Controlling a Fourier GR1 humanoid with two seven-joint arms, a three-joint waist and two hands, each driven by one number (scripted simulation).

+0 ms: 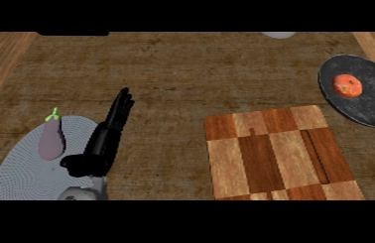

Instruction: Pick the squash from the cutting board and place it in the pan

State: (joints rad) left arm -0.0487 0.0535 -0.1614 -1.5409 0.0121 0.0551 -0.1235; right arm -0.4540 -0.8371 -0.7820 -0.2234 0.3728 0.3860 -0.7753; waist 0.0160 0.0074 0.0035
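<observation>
One hand only is in view: the robot's left hand (101,145), coming up from the lower edge over the brown wood-grain counter (183,73). Its black fingers (118,110) are stretched out straight and close together, pointing away from the robot, with the thumb stuck out to the side towards the pale grey round plate (26,175). It has hold of nothing and looks to be resting rather than working. The right hand does not show at all.

On that plate, near its far edge, lies a purple aubergine-shaped vegetable with a green stem (51,140), just beside the left hand but apart from it (it has no part in the task, as I read it).

The checkered wooden cutting board (278,155) sits at lower right, and nothing lies on its visible surface. Beyond its far right corner is the dark round pan (353,114), partly cut off by the view's edge, and inside it rests a small orange-red round vegetable (347,85). I take this for the squash, though its shape alone does not settle it. If so, it is where the task wants it, which would explain both the bare board and the idle, flat left hand. The pan stands close to the board on the right, so the right hand would be the natural one for that short carry.
</observation>
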